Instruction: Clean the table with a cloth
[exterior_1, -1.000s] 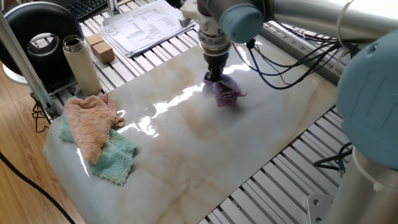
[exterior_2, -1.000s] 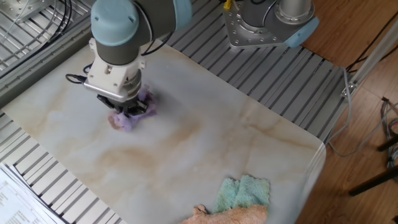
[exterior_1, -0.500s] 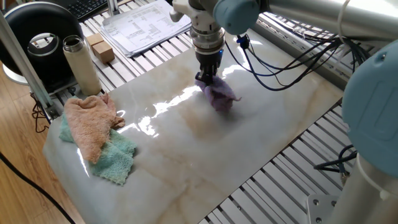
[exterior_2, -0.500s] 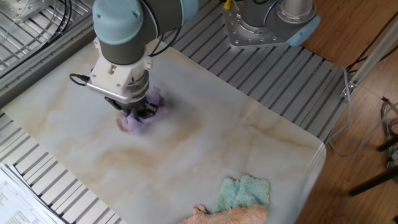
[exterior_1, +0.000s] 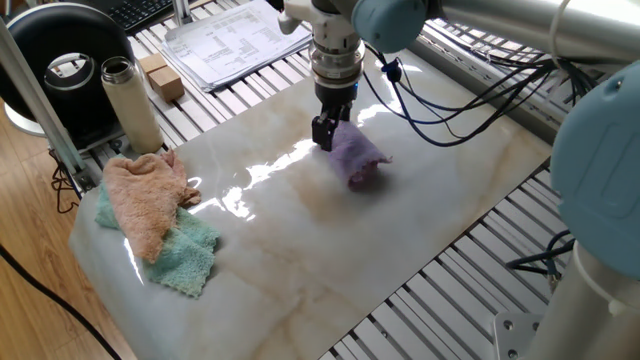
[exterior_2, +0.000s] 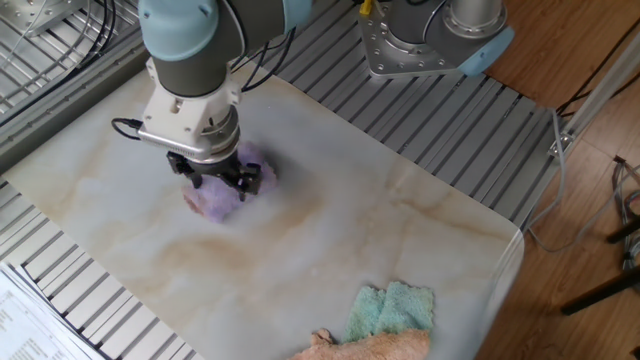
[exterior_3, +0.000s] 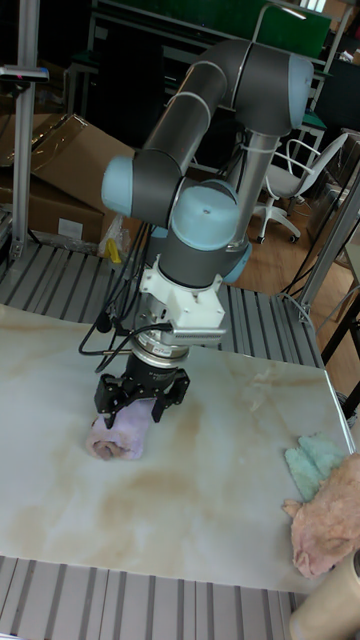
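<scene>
The lavender cloth (exterior_1: 357, 158) lies bunched on the glossy cream marble table (exterior_1: 330, 250), toward its far side. My gripper (exterior_1: 325, 135) hangs just above the cloth's left edge, its jaws open and nothing between them. In the other fixed view the gripper (exterior_2: 220, 185) spreads its fingers over the cloth (exterior_2: 212, 203), hiding the top of it. The tall fixed view shows the gripper (exterior_3: 140, 400) open directly over the cloth (exterior_3: 120, 437), which rests on the table (exterior_3: 200, 500).
A peach-pink towel (exterior_1: 145, 195) lies on a mint-green towel (exterior_1: 185, 250) at the table's left corner. A steel bottle (exterior_1: 130, 100), a small box (exterior_1: 160, 78) and papers (exterior_1: 235, 35) sit on the slatted frame beyond. Black cables (exterior_1: 450, 110) trail behind the arm.
The gripper dragged the cloth a short way across the table, then opened and rose slightly. The cloth now lies free beneath it.
</scene>
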